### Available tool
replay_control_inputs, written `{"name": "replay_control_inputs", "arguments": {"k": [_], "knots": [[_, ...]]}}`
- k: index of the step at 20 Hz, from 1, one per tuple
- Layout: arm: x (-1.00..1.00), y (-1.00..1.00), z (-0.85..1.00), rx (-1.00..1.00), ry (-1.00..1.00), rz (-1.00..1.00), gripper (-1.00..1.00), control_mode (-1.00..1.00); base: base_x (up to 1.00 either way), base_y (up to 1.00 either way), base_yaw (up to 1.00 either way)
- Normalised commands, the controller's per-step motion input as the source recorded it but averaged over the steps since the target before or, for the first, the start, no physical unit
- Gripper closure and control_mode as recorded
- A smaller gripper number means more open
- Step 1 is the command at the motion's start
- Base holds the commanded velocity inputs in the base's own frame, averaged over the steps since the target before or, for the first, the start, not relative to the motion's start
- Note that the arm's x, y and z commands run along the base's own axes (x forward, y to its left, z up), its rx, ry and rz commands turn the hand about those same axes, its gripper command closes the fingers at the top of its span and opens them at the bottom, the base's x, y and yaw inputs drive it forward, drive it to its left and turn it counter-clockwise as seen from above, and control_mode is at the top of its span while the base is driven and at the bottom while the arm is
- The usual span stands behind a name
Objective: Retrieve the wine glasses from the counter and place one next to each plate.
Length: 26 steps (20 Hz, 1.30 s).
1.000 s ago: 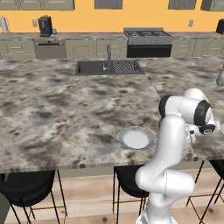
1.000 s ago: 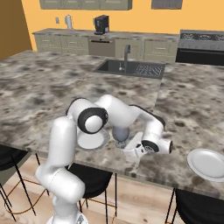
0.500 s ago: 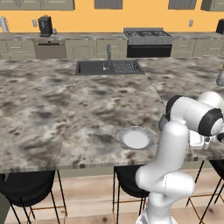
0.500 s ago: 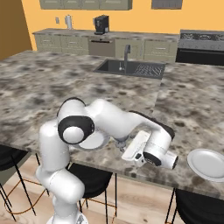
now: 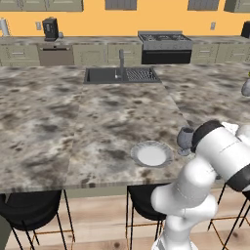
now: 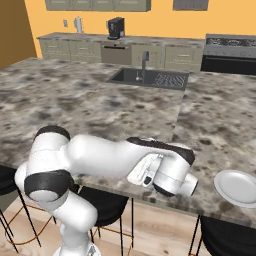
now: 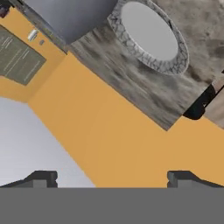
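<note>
Wine glass point(image 5: 185, 138): one translucent grey-blue stemmed glass, upright on the near part of the stone-topped island point(image 5: 73, 122), just right of a plate point(image 5: 152, 155) and partly hidden behind the robot's white elbow in the left base view. A large grey rounded form at the top of the hand view may be this glass; cannot tell.

Plate: round, white, shallow rim, lying flat near the island's front edge, close beside the glass but not touching it. In the hand view the plate point(image 7: 151, 34) appears at the top, seen at a steep roll.

Second plate point(image 6: 239, 187): same kind, on the island's near edge at the far right of the right base view, well apart from the arm's wrist.

Gripper point(image 7: 112, 177): two dark fingertips point(image 7: 41, 178) set wide apart at the bottom of the hand view, nothing between them.

Black stools point(image 5: 29, 212): tucked under the island's front overhang.

Sink point(image 5: 122, 74): dark basin with faucet, set in the island's far side.

Counter point(image 5: 97, 41): along the orange back wall, olive-grey fronts; carries a black coffee machine point(image 5: 50, 28); a stove point(image 5: 165, 47) stands in the run.
</note>
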Motion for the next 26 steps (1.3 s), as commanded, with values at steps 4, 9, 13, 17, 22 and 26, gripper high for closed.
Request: {"name": "replay_control_inputs", "arguments": {"k": [4,9,13,17,22,26], "knots": [[-0.42,0.67,0.69,-0.07,-0.21,-0.06,-1.00,-1.00,0.00,0.00,0.00],[-0.39,0.71,0.57,-0.02,-0.14,-0.06,-1.00,-1.00,0.00,0.00,0.00],[-0.12,0.77,0.62,0.00,-0.19,-0.01,-1.00,-1.00,0.00,0.00,0.00],[-0.17,0.76,0.62,0.00,-0.29,0.00,-1.00,-1.00,0.00,0.00,0.00],[-0.13,0.33,0.27,0.00,-0.14,0.00,-1.00,1.00,-0.44,0.46,0.00],[0.00,0.00,0.00,0.00,0.00,0.00,-1.00,1.00,-1.00,0.82,0.00]]}}
